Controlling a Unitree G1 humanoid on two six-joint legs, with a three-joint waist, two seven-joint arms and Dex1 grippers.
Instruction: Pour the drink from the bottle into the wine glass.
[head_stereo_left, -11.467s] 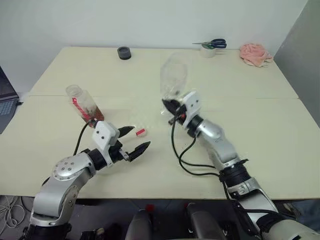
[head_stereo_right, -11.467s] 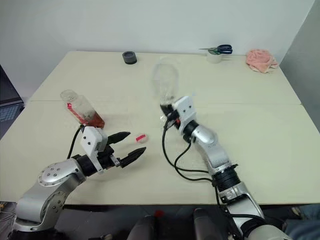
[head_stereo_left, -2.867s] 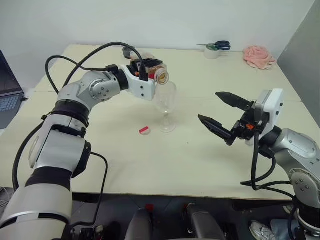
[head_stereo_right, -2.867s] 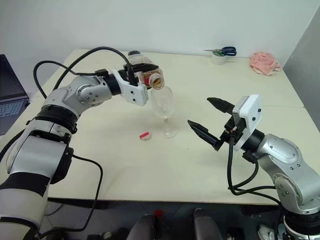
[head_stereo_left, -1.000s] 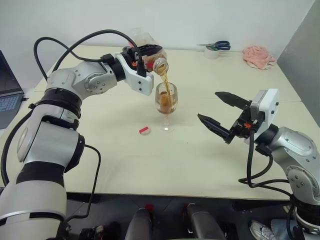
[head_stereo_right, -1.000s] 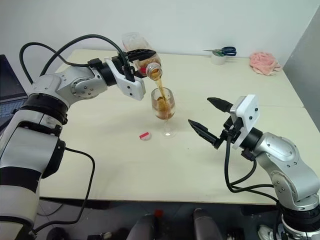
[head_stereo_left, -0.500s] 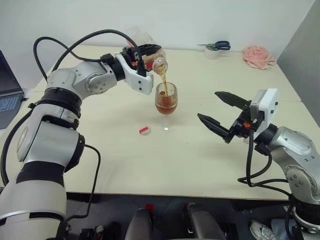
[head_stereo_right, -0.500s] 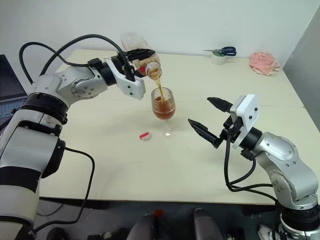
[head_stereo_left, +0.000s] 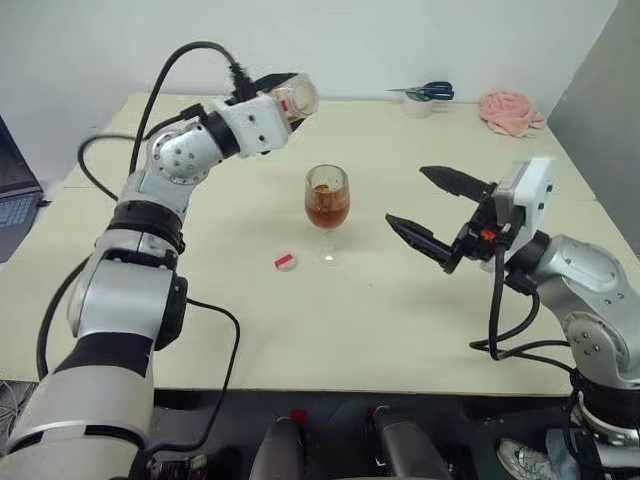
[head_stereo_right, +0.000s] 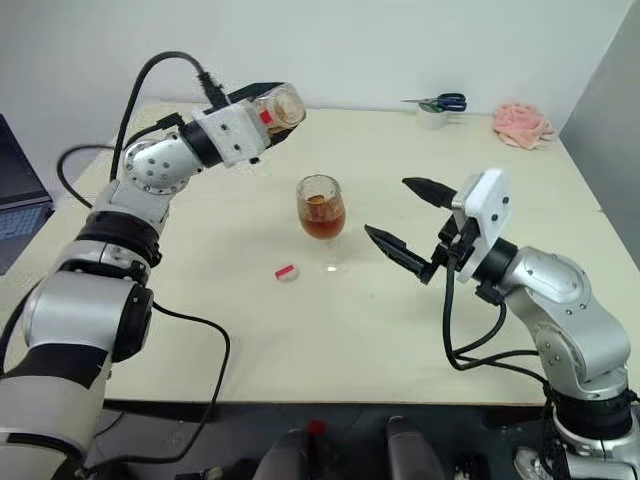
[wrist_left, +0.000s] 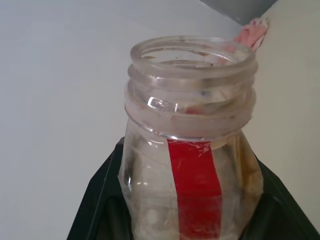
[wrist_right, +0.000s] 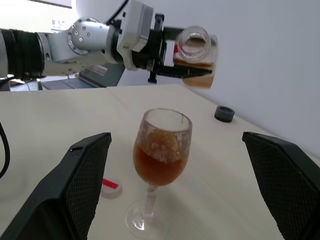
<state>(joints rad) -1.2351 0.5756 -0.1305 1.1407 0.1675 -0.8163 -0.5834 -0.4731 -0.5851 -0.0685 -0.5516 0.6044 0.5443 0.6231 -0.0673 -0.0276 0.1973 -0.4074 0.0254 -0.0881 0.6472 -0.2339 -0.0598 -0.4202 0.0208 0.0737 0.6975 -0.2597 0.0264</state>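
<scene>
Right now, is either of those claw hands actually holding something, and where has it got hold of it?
The left gripper is shut on the bottle, clamping its body below the open neck. The right gripper is open and holds nothing.

The clear stemmed wine glass (head_stereo_left: 327, 212) stands mid-bench (head_stereo_left: 300, 330), the small red-and-white screw cap (head_stereo_left: 286, 262) near its left, the clear plastic bottle (head_stereo_left: 292, 99) above, behind-left.
</scene>
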